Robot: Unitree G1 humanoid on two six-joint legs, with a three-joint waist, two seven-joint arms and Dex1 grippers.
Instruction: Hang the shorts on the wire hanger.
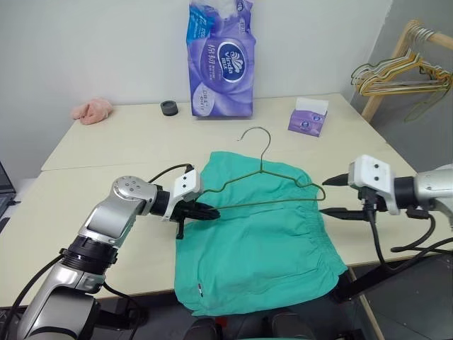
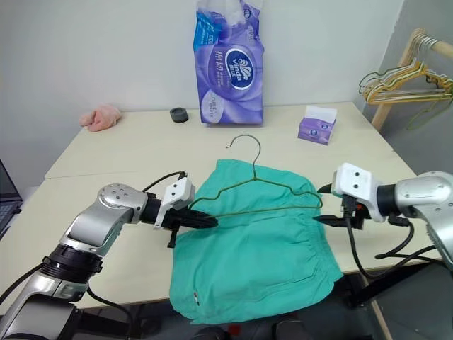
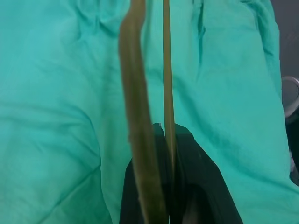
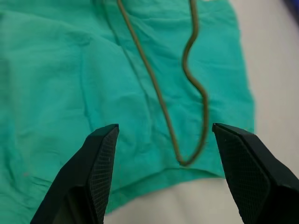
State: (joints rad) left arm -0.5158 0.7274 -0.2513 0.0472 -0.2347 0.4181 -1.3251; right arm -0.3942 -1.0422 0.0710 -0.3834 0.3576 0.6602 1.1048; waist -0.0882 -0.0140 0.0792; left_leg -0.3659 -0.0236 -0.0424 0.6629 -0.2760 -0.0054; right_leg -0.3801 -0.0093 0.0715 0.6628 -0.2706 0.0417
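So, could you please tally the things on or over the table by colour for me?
Teal: 1, the shorts
Olive-gold: 1, the wire hanger
Purple: 2, tissue pack, tissue box
Pink: 1, cloth
Black: 1, small ring
Total: 6

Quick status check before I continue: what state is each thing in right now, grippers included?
Shorts: lying flat on the table, lower hem over the near edge, not hung.
Wire hanger: held up over the shorts, left corner pinched.
Left gripper: shut on the wire hanger.
Right gripper: open, beside the hanger's right corner, holding nothing.
Tissue box: open, a tissue sticking up.
Tissue pack: upright, unopened.
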